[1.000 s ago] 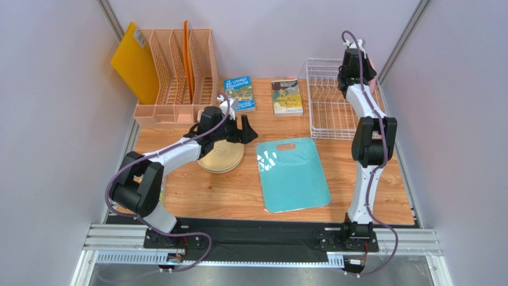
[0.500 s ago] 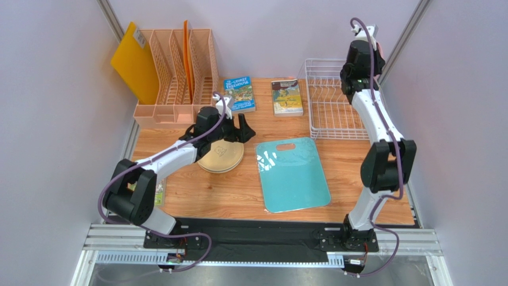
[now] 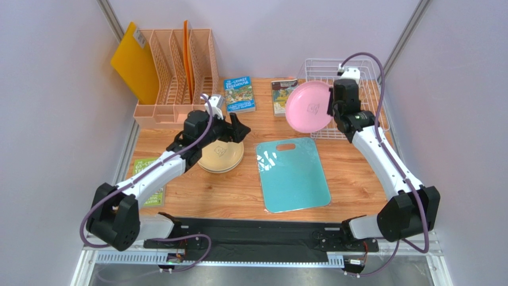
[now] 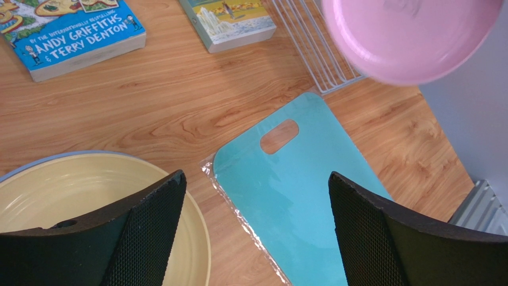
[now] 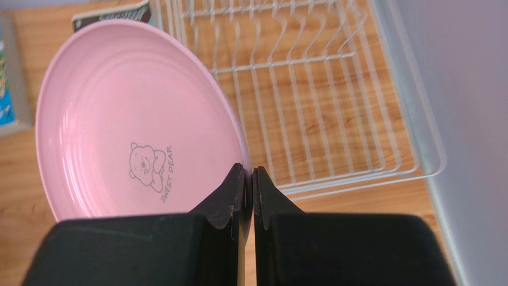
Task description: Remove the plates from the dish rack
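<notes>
The wooden table [image 3: 238, 190] carries a teal cutting board [image 3: 293, 174] near its middle and the white wire dish rack [image 5: 322, 89] at its 1 o'clock corner. At the board's 10 o'clock lies a stack of plates [image 3: 223, 159], cream-yellow on top. The pink plate [image 3: 307, 107] hangs tilted above the rack's 9 o'clock side, its rim pinched in the closed right claw [image 5: 249, 173]. The left claw [image 4: 256, 179] gapes wide and empty near the stack's 1 o'clock edge.

Surface notes, as I see them from the remote station.
Pink plate [image 5: 119, 119]: smooth, matt, I see a faint sheen. Dish rack [image 5: 322, 89]: white coated wire. Bench [image 4: 149, 107]: grained wood, satin. Teal board [image 4: 292, 190]: smooth plastic, shiny clear film at its edge. Left hand [image 4: 255, 173] pads [image 4: 152, 235]: black, fine mesh texture.
</notes>
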### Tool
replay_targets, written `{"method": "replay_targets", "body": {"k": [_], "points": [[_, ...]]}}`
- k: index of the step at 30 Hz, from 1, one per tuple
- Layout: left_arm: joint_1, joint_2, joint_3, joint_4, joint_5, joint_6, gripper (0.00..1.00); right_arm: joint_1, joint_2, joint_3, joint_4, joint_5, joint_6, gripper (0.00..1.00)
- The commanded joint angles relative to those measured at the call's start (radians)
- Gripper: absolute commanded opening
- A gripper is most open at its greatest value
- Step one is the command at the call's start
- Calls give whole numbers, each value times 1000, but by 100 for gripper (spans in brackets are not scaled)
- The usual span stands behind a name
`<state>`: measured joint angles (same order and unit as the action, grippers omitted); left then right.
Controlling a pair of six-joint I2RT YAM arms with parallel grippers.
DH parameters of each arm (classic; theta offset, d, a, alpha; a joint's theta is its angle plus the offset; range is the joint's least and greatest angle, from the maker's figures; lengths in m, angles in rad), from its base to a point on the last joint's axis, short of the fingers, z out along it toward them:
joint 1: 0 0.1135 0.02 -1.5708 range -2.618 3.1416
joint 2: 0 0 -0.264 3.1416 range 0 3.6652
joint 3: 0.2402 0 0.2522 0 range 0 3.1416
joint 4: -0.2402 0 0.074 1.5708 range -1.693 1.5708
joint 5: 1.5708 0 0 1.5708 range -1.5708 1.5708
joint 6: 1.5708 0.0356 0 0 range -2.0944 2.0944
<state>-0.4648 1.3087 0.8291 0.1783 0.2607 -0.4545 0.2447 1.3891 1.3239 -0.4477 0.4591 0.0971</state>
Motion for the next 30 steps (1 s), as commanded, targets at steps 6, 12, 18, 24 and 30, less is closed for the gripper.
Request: {"method": "replay_targets", "body": {"k": [6, 12, 18, 24, 30], "points": [[-14, -161, -126, 32, -83, -16, 94, 154, -136, -175, 67, -290, 262, 1], [-24, -235, -192, 36, -132, -24, 93, 290, -127, -239, 141, -335, 343, 3], [-32, -290, -212, 24, -162, -19, 91, 378, -87, -264, 194, -358, 380, 3], [-34, -308, -226, -6, -201, -12, 48, 400, -88, -290, 237, -396, 406, 3], [-34, -313, -242, -22, -233, -10, 22, 401, -102, -281, 251, -424, 411, 3]]}}
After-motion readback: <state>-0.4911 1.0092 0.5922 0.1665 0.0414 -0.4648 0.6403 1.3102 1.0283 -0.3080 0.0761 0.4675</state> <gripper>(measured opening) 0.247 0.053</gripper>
